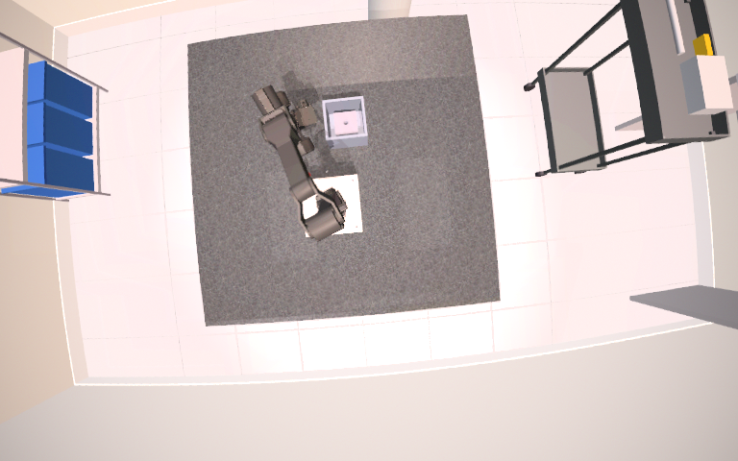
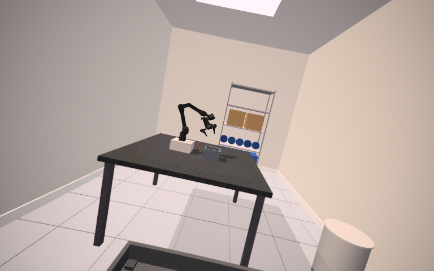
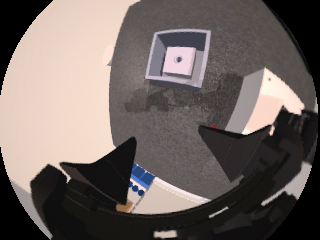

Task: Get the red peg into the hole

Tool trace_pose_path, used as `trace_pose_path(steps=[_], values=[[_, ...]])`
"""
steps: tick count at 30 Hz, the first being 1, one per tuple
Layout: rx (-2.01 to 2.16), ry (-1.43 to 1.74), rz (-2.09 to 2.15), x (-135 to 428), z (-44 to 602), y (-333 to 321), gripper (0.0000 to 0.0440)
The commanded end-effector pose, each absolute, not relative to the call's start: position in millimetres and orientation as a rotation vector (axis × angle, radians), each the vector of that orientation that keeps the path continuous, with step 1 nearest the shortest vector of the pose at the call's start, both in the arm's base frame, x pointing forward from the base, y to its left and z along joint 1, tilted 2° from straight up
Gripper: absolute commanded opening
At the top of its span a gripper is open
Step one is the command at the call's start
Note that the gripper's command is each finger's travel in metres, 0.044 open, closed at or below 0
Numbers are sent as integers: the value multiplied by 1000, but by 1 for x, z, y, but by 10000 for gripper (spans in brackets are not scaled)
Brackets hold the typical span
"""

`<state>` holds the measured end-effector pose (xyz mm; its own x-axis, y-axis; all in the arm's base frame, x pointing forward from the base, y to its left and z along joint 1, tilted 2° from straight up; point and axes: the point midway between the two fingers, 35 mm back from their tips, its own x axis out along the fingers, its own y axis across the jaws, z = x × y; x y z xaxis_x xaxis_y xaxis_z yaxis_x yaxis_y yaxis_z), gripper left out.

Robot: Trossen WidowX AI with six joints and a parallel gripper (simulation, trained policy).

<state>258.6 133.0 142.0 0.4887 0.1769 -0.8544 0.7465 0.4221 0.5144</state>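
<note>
The red peg [image 2: 197, 146] stands upright on the table between the arm's white base block and the box. Only a small red bit of the peg [image 3: 214, 126] shows in the wrist view, beside the tip of the right-hand finger. The grey open box [image 1: 348, 142] [image 2: 211, 154] [image 3: 190, 85] stands on the table; the pale plate [image 1: 354, 129] [image 3: 179, 69] at its bottom has an empty round hole [image 1: 345, 122] [image 3: 178, 59]. My gripper [image 2: 210, 134] [image 3: 168, 134] is open and empty, high above the table and tilted downward. Its fingertips are hard to make out in the top view.
The white base block [image 1: 353, 204] [image 2: 181, 145] [image 3: 267, 102] carries the arm, near the peg. The dark table [image 1: 424, 217] [image 2: 153, 156] holds it all. A shelf rack [image 2: 250, 112] with boxes and blue bins stands behind. A cart [image 1: 571, 116] stands off to the right in the top view.
</note>
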Motion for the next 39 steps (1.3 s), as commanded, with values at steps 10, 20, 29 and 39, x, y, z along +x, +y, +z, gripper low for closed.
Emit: trace_pose_path(steps=[10,20,29,39], values=[[904,1244,-736,198,87,128,440],[798,1330,-839,177,52,128,440],[782,1355,-843,170,15,133,440],[781,1368,-813,161,-19,139,407]])
